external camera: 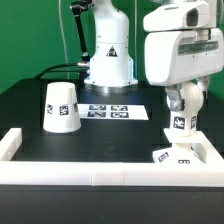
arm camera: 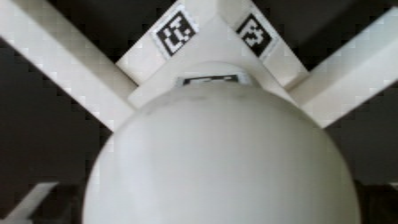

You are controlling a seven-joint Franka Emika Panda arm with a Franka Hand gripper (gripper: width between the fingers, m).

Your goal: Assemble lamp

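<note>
Two-finger gripper (external camera: 183, 110) is spread wide open, jaws either side of the white ball-shaped plastic bulb with short neck (arm camera: 214, 150); no squeeze visible. The bulb is upright, neck down, over the low flat white tagged base block (external camera: 176, 156), which is tucked into the corner of the long white rail edging (external camera: 100, 172). Can't tell if the neck is seated in the base.

The white truncated-cone shade (external camera: 62, 106) sits well apart, towards the exterior view's left.

Risks:
- The smooth, round bulb could slip or roll if the jaws close off-centre.
- An unseated neck means the bulb topples when nudged.
- The rail corner leaves little room, so a finger could clip the base.
</note>
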